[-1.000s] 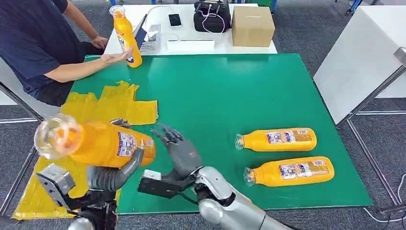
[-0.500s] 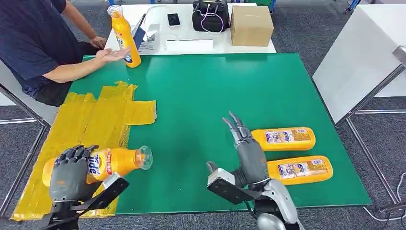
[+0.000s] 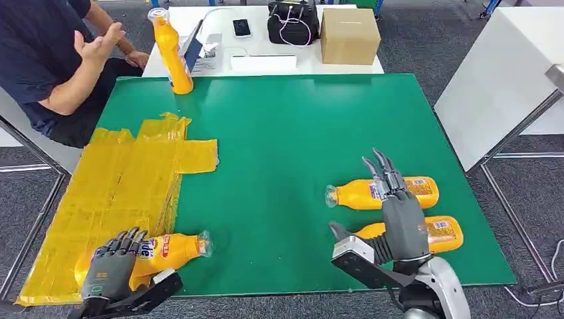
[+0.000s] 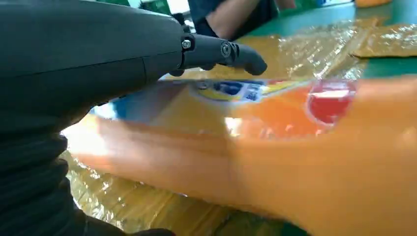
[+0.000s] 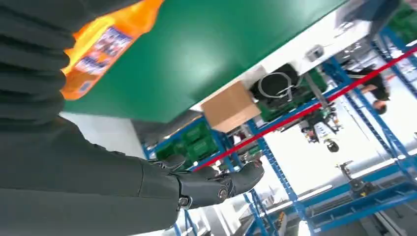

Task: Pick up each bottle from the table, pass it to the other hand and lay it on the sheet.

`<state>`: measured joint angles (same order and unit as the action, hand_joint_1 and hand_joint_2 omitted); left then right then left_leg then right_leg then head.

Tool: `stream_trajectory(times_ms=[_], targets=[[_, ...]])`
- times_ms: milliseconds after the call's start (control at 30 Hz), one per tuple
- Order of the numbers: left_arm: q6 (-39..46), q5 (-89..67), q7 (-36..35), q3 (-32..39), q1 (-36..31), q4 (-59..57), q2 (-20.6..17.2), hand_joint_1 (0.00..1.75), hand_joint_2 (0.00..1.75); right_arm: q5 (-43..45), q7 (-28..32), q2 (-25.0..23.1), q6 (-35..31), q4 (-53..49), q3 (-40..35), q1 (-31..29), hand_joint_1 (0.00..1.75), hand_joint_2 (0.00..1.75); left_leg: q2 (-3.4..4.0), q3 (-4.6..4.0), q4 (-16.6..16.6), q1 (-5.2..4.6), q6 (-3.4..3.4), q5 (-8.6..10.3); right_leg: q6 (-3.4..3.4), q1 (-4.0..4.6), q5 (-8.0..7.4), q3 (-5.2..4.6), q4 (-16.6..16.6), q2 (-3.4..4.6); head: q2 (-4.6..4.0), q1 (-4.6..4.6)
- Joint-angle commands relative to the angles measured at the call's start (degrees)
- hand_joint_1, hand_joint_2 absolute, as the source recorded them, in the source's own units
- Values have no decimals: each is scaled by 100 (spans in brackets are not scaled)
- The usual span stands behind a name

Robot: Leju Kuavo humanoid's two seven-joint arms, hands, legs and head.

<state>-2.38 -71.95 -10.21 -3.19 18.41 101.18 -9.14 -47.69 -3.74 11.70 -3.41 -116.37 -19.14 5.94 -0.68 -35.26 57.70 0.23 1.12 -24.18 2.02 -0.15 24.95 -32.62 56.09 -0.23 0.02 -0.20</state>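
Observation:
An orange bottle lies on its side at the near edge of the yellow sheet, its clear cap end pointing right over the green mat. My left hand is open at its base end, and the fingers lie straight over the bottle in the left wrist view. Two more orange bottles lie on the mat at the right, one farther and one nearer. My right hand hovers over them with its fingers straight and apart, holding nothing; one bottle shows behind it in the right wrist view.
Another orange bottle stands upright at the mat's far left corner, beside a seated person whose hand is raised. A white table behind carries a cardboard box, a black bag and a phone. A white table edge stands at the right.
My left hand has lowered the bottle to the near end of the sheet. My right hand has moved right, over the two lying bottles. The person's hand has lifted away from the upright bottle.

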Motion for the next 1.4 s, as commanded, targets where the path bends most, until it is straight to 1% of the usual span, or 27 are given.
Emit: stream_trajectory(times_ms=[33,67,167,200,233,300,333,367,400,433,467,500,567,600,667,700,733,800,867,967,1067,1167,1200,1300,1333,1367,1400], targets=[[-20,52,-38,-355,-39,-265,-300,0,175,-3,-9,284,43,-81,239,104,0,175,2,15,-5,0,-3,-3,-2,0,4,15,-4,-1,0,-2],[90,273,-26,-299,-33,-215,-226,0,175,-222,-144,388,112,-102,263,178,0,175,6,30,-4,4,-6,-9,-4,4,8,32,-7,0,0,-2],[281,630,71,-126,82,26,-106,0,175,-321,-217,700,69,-201,713,656,0,175,-8,13,-1,2,-1,-3,0,3,6,18,-4,-12,0,0],[157,726,59,-100,116,93,-82,0,175,-275,-281,762,194,-173,842,800,0,175,-13,24,-1,4,-1,-8,1,5,12,32,-8,-17,0,-2],[206,776,52,-35,142,174,-8,0,0,-309,-290,827,167,-155,988,980,0,175,-14,14,-1,2,1,-4,2,2,8,19,-5,-16,0,0],[373,1178,165,233,200,385,260,0,0,-399,-358,925,170,-176,1246,1242,0,175,-22,27,1,4,0,-13,3,6,16,40,-8,-19,0,0],[457,1509,292,481,256,471,516,0,0,-464,-401,971,189,-179,1383,1461,0,175,-20,16,2,3,1,-9,3,4,11,27,-5,-13,0,0],[565,1737,490,659,243,655,718,0,0,-492,-396,1004,195,-215,1476,1593,0,175,-21,21,3,4,2,-14,4,4,15,35,-8,-14,0,0],[632,1786,574,901,241,866,1010,0,0,-539,-486,1056,320,-224,1587,1788,0,175,-19,30,4,2,2,-20,4,3,20,46,-8,-14,0,0],[785,2174,922,1132,190,1089,1310,0,0,-512,-475,1021,316,-233,1673,1882,0,175,-21,15,6,3,2,-14,3,3,15,31,-5,-15,0,0],[637,2198,937,1273,266,1215,1442,0,0,-515,-483,1036,313,-209,1782,2111,0,175,-29,12,6,0,3,-13,4,1,15,30,-6,-21,0,0],[586,2181,1003,1343,292,1235,1503,0,0,-513,-425,1031,271,-193,1815,2184,0,175,-27,-2,4,-3,5,-7,4,-3,7,11,-5,-14,0,-2],[726,2378,1250,1431,230,1266,1625,0,0,-574,-432,1050,293,-185,1784,2132,0,175,-20,25,8,-1,5,-25,3,0,20,40,-8,-10,0,0],[764,2570,1346,1602,180,1342,1799,0,0,-511,-679,1080,527,-169,1845,2193,0,175,-15,27,4,-5,8,-24,3,-4,17,40,-9,-5,0,0],[816,3204,1692,1849,156,1531,2036,0,0,-440,-702,1159,505,-83,2094,2470,0,175,-6,20,4,-6,8,-21,1,-4,10,30,-6,6,0,-2],[754,3710,1833,1945,134,1613,2141,0,0,-438,-705,1178,522,-46,2206,2573,0,175,-10,25,9,-5,8,-28,1,-2,17,38,-5,0,0,-2],[636,4190,1887,2018,116,1676,2209,0,0,-417,-705,1219,544,1,2315,2656,0,175,-17,13,7,-5,9,-19,2,-3,11,22,-6,-9,0,-4],[382,5265,1982,2077,85,1756,2272,0,0,-279,-697,1244,661,127,2500,2711,0,175,-25,32,4,-8,9,-24,2,-5,20,44,-9,-20,0,-2],[112,6220,2064,1984,93,1854,2159,0,0,12,-609,1324,903,549,2643,2491,0,175,-13,30,1,-5,9,-22,3,-2,13,40,-13,-5,0,-2],[40,6378,2034,1655,111,1927,1986,0,0,2,-552,1316,988,1000,2557,2057,0,175,-1,21,-3,-3,11,-13,3,0,-1,26,-18,8,0,-2],[65,6348,2035,1549,112,1936,1928,0,0,-7,-539,1295,1010,1074,2488,1940,0,175,5,34,-5,-1,9,-16,2,1,0,40,-23,10,0,0],[192,6217,2088,1262,103,1970,1797,0,0,-25,-486,1286,1076,1384,2244,1517,0,175,6,25,-6,-4,10,-10,2,-2,-2,26,-18,5,0,-2],[210,6221,2082,1202,90,1983,1773,0,0,-30,-481,1275,1093,1452,2163,1389,0,175,7,34,-7,-2,9,-12,1,0,-1,37,-22,6,0,-2],[282,6247,2069,1125,72,1982,1717,0,0,-3,-488,1268,1096,1631,2019,1196,0,175,17,34,-8,-4,10,-11,3,-2,-3,35,-19,11,0,-7],[302,6261,2070,1083,59,1990,1685,0,0,-7,-483,1266,1115,1708,1910,1051,0,175,22,49,-8,0,7,-15,1,3,-1,51,-24,13,0,-2],[315,6266,2071,1043,55,1995,1646,0,0,-8,-474,1273,1136,1825,1801,926,0,175,16,34,-6,-5,10,-9,3,-3,-3,33,-16,8,0,-4],[342,6259,2075,1008,47,2001,1633,0,0,-11,-470,1277,1156,1921,1687,799,0,175,21,48,-9,-3,8,-12,1,0,-2,48,-22,13,0,0]])
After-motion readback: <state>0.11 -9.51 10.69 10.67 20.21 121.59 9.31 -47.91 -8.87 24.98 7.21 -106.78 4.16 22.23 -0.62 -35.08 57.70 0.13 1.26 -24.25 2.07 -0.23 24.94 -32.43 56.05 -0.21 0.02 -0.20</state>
